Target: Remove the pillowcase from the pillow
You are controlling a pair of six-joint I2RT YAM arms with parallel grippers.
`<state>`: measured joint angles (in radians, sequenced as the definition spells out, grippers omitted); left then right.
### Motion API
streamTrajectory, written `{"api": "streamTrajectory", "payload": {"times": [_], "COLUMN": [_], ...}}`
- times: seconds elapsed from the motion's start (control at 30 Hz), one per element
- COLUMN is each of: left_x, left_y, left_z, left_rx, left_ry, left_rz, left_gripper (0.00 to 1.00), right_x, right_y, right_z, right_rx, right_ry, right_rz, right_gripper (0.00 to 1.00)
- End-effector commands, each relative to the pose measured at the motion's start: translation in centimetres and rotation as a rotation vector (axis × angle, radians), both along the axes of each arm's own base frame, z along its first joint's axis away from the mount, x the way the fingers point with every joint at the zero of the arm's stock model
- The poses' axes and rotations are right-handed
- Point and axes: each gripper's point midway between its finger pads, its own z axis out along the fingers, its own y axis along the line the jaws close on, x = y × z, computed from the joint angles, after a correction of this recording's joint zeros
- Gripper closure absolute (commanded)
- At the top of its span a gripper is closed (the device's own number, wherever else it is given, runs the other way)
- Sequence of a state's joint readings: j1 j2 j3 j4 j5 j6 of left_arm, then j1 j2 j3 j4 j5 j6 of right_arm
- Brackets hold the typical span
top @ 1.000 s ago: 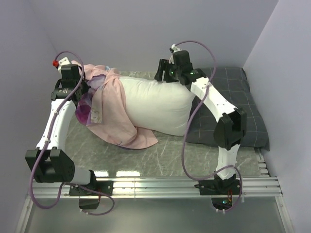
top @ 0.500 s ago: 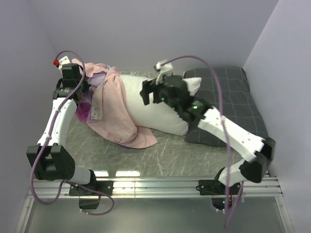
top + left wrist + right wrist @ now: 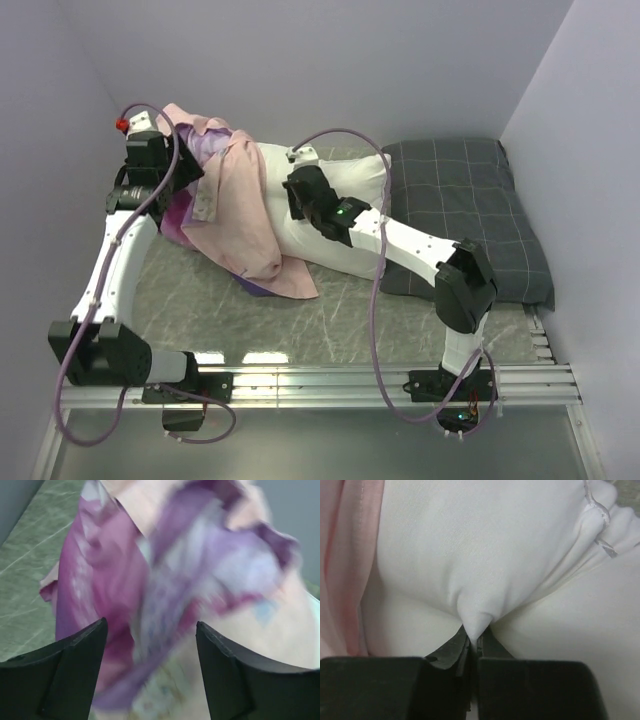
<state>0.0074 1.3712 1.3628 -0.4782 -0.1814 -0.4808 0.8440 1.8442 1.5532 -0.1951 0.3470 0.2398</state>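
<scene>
The pillowcase [image 3: 240, 215], pale pink outside with purple print inside, is bunched over the left end of the white pillow [image 3: 365, 178]. My left gripper [image 3: 183, 172] stands open at the case's far left end. In the left wrist view the blurred purple fabric of the pillowcase [image 3: 150, 565] lies just beyond the left gripper [image 3: 150, 630], nothing pinched. My right gripper [image 3: 296, 200] sits on the pillow beside the case's edge. In the right wrist view the right gripper [image 3: 476, 632] is shut on a pinched fold of the pillow [image 3: 485, 555], with the pillowcase [image 3: 342, 555] at the left.
A dark grey checked pillow [image 3: 470, 200] lies at the right, partly under the white one. Purple walls close in on the left, back and right. Marble tabletop [image 3: 350, 310] shows in front, with a metal rail [image 3: 380, 380] at the near edge.
My right arm swung from the back forward and left across the pillow, and its gripper shut on the pillow's fabric. My left gripper opened and let go of the pillowcase.
</scene>
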Motion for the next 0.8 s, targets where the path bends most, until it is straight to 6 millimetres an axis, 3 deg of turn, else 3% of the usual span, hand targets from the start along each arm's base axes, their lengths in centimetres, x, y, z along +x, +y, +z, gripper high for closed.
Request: {"api": "streamTrajectory", "payload": {"times": [0.0, 0.1, 0.13, 0.2, 0.23, 0.27, 0.4, 0.47, 0.6, 0.7, 0.73, 0.77], "left_x": [-2.9, -5.2, -5.7, -6.9, -7.2, -7.7, -7.2, -6.3, -5.2, -4.6, -4.4, -3.9], "left_y": [-3.7, -7.0, -7.9, -10.5, -11.5, -13.6, -17.2, -17.0, -14.0, -9.7, -7.3, -6.3], "left_z": [7.7, 8.4, 7.0, 6.1, 4.4, 3.6, -1.0, -3.4, -5.2, -4.8, -4.3, -4.0], "left_rx": [0.021, 0.019, 0.014, -0.018, -0.020, -0.024, 0.006, 0.056, 0.138, 0.201, 0.196, 0.178], "left_ry": [-0.187, -0.213, -0.190, -0.189, -0.169, -0.160, -0.066, -0.007, 0.039, 0.058, 0.053, 0.044], "left_rz": [-0.112, -0.151, -0.167, -0.218, -0.235, -0.283, -0.298, -0.230, -0.027, 0.131, 0.185, 0.187], "left_gripper": [0.22, 0.20, 0.20, 0.19, 0.19, 0.18, 0.16, 0.13, 0.14, 0.41, 0.63, 0.75], "right_x": [-0.6, -0.6, -0.6, -0.8, -0.7, -0.8, -0.9, -0.9, -1.6, -2.2, -2.2, -2.4], "right_y": [-0.6, -0.8, -0.8, -0.8, -0.8, -0.7, -0.5, -0.8, -1.8, -3.1, -3.6, -4.1], "right_z": [-1.9, -0.3, 0.5, 1.1, 1.7, 1.9, 4.0, 5.5, 7.9, 9.6, 10.0, 10.4], "right_rx": [0.008, 0.045, 0.057, 0.068, 0.080, 0.084, 0.116, 0.132, 0.157, 0.163, 0.167, 0.172], "right_ry": [0.100, 0.093, 0.085, 0.086, 0.080, 0.084, 0.074, 0.056, 0.025, 0.000, -0.006, -0.006], "right_rz": [-0.006, 0.000, 0.001, 0.000, -0.003, -0.004, -0.003, -0.011, -0.016, -0.029, -0.038, -0.037], "right_gripper": [1.00, 1.00, 1.00, 1.00, 1.00, 1.00, 1.00, 1.00, 1.00, 1.00, 1.00, 1.00]}}
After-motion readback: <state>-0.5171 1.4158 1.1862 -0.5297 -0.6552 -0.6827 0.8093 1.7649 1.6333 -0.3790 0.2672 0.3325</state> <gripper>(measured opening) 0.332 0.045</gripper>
